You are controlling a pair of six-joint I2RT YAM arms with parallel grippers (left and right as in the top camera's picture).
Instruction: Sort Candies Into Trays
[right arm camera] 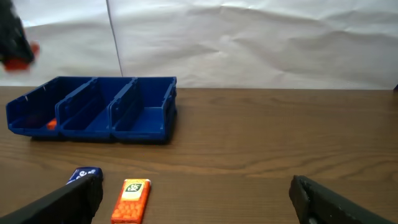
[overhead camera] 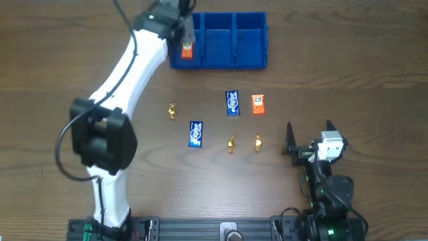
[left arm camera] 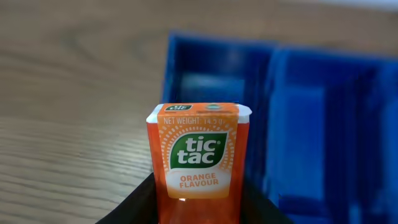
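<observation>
Left jaws squeeze a small orange plastic candy box (left arm camera: 199,155) near the blue plastic tray (overhead camera: 221,63). Right jaws stand apart.

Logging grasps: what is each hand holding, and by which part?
The left hand holds the orange candy box by the end opposite its cap; right hand open, empty.

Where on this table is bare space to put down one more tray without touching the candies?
Free: the table right of the tray, beyond the right gripper; also the far left, past the left arm. Crowded: the middle in front of the tray, where candies lie from the gold candy to the orange box.
</observation>
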